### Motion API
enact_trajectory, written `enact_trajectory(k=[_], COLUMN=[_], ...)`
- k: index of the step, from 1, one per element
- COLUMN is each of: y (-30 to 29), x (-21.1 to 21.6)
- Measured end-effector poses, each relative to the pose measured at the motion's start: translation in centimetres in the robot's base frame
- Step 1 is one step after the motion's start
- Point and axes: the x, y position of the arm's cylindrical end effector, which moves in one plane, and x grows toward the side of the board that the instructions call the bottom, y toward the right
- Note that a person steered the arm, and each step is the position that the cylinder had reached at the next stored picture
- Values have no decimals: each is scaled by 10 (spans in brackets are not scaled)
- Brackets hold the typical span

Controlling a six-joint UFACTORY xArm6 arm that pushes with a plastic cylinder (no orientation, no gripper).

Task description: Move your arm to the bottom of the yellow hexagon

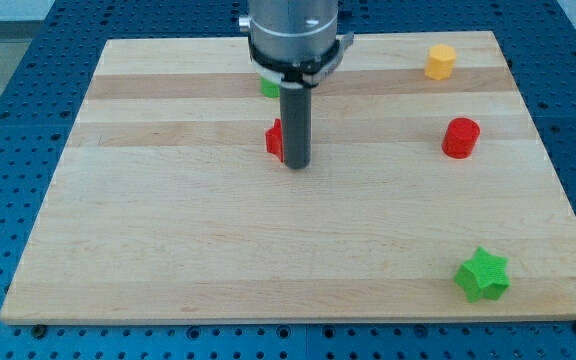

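Observation:
The yellow hexagon [441,61] sits near the view's top right corner of the wooden board [168,250]. My tip [296,164] is at the board's upper middle, far to the left of and below the hexagon. It stands right next to a red block [274,139], which the rod partly hides. A green block [268,86] shows only as a sliver behind the arm's body.
A red cylinder [460,137] stands at the right, below the yellow hexagon. A green star [483,275] lies near the bottom right corner. The board rests on a blue perforated table [8,100].

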Motion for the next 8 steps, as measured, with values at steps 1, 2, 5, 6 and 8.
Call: enact_trajectory(k=[1,2,5,6,8], y=[0,0,-44,-45,-27], x=[-36,-35,-7,-38,-55])
